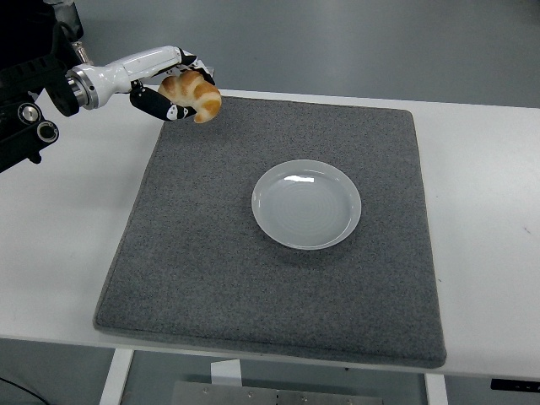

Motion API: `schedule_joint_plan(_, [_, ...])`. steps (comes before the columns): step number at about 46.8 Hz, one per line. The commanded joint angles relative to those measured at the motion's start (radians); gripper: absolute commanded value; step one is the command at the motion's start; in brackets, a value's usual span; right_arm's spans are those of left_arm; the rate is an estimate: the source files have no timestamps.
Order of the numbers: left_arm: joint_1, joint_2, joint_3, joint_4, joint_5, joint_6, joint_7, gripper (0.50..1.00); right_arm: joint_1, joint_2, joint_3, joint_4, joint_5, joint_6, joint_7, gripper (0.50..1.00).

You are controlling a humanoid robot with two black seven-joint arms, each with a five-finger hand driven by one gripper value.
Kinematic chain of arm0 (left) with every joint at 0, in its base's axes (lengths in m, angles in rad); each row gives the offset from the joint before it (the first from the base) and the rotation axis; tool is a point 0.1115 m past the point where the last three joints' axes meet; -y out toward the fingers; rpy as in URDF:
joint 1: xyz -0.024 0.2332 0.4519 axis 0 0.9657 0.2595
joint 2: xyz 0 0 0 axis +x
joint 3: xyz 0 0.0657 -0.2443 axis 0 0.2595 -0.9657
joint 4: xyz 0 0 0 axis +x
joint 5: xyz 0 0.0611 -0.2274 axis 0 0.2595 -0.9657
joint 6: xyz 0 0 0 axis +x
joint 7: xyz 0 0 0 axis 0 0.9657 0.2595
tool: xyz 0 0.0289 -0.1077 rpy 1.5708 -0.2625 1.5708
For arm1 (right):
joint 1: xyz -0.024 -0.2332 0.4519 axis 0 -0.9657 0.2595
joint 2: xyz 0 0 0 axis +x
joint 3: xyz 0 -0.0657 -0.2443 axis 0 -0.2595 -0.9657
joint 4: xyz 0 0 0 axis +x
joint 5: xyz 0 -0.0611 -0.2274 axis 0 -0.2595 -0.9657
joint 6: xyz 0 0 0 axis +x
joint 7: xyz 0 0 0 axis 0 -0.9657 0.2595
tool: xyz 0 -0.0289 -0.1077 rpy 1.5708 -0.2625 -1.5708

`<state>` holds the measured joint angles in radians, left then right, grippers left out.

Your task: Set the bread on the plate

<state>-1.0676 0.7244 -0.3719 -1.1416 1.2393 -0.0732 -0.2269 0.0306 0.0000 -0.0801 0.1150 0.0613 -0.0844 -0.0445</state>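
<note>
The near edge of the white counter (51,278) runs along the bottom, with a bare strip between it and the near edge of the grey mat (253,278). The mat covers most of the counter's middle; its near half carries nothing, an open stretch from its left border to its right. Bare white counter lies on both sides of the mat, a broad band on the right and a wedge on the left that widens toward the far side.

Farther in, the white plate (306,203) sits flat on the mat, a little right of the mat's centre. It holds nothing. Free mat surrounds it on every side, with the widest margin to its left and near side and a narrower one to its right, before the mat's right edge.

Farther still, at the far left corner of the mat, the left hand (173,89) is raised above the surface, its black fingers (159,104) curled under and around the bread (193,92), clamped on it. The bread, a golden-brown croissant, hangs clear of the mat, well apart from the plate, up and to the left of it. The hand's white wrist and black arm run off to the left edge.

Beyond the counter's far edge lies grey floor.
</note>
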Motion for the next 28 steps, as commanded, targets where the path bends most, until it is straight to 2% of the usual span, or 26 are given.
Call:
schedule_joint_plan(1, [-0.035, 0.004, -0.001, 0.0, -0.001, -0.045, 0.0, 0.5, 0.0, 0.0, 0.0, 0.0, 0.0, 0.0, 0.0, 0.952])
schedule_joint_plan(10, [-0.097, 0.006, -0.016, 0.0, -0.004, -0.062, 0.0, 0.5, 0.0, 0.0, -0.001, 0.0, 0.0, 0.0, 0.0, 0.952])
schedule_joint_plan(22, [-0.192, -0.008, -0.007, 0.0, -0.004, -0.131, 0.0, 0.5, 0.0, 0.0, 0.0, 0.0, 0.0, 0.0, 0.0, 0.952])
schedule_joint_plan(28, [-0.218, -0.059, -0.004, 0.0, -0.004, -0.134, 0.001, 0.5, 0.0, 0.0, 0.0, 0.0, 0.0, 0.0, 0.0, 0.952])
